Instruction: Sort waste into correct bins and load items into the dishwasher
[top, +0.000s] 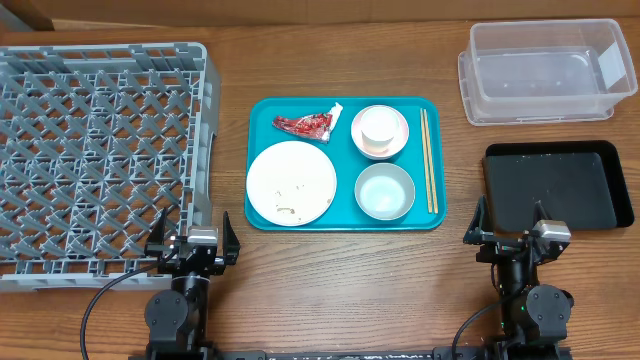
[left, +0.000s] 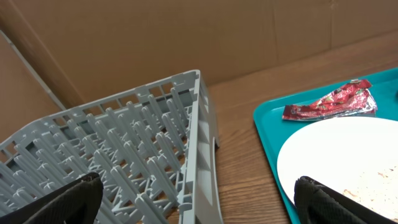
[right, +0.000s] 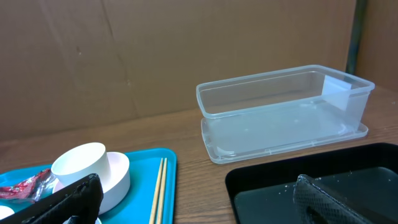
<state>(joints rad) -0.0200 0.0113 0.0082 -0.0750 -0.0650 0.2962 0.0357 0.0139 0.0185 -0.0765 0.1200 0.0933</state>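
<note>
Brown wooden tabletop (top: 340, 270) is spread beneath everything, and plain cardboard walls are seen behind it in the wrist views. A large square grey plastic dish rack with a lattice floor (top: 100, 150) is set at the left. A rectangular teal serving tray (top: 345, 222) is placed in the middle. On it, a crumpled red wrapper with a white end (top: 308, 123) is laid at the far left, just beyond a round white plate (top: 291, 180) on which pale food crumbs (top: 288, 208) are scattered. A small white cup (top: 379, 127) is stood inside a pink bowl (top: 402, 140) at the far right, and a pale grey-blue bowl (top: 384, 191) is set near of it. Thin wooden chopsticks (top: 428, 160) are laid along the tray's right edge. A clear plastic rectangular tub (top: 545, 70) is placed far right, and a shallow black rectangular tray (top: 555, 185) near of it. The left gripper (top: 193, 228) is parked at the rack's near right corner and the right gripper (top: 509, 215) at the black tray's near left corner; both are spread wide, with nothing grasped.
</note>
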